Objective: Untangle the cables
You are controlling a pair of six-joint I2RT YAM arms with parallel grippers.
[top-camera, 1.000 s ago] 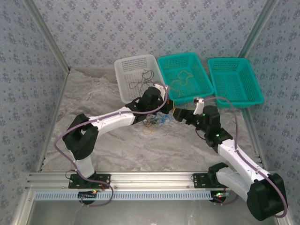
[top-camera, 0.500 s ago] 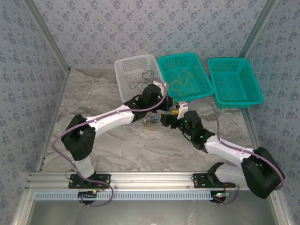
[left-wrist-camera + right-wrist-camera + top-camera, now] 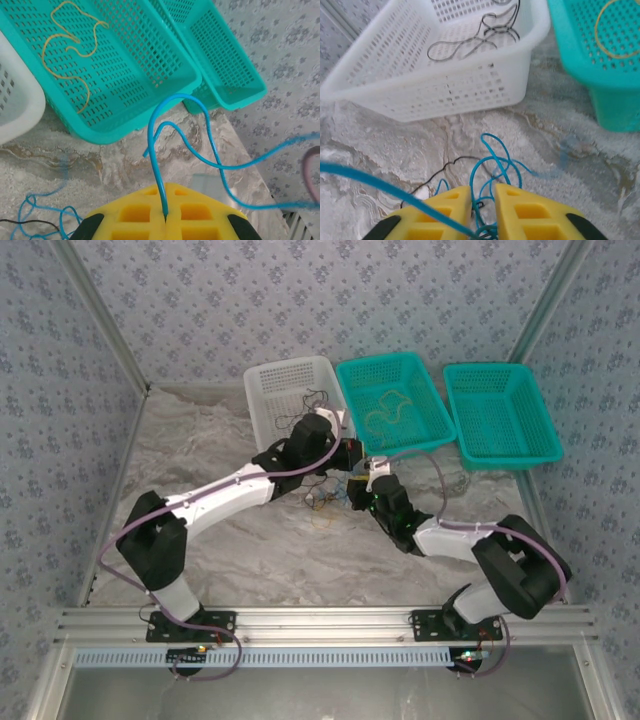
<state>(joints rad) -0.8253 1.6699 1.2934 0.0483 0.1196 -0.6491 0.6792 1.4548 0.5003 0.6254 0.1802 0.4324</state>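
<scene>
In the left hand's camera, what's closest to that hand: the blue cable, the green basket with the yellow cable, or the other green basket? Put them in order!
1. Blue cable: pinched in the left hand itself.
2. Green basket holding the yellow cable: just ahead, on the left.
3. Other green basket: beyond that one, on the right.

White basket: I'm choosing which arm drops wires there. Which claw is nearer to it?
Left. The left claw is beside the white basket's near right corner. The right claw sits further toward the front, at the cable tangle.
</scene>
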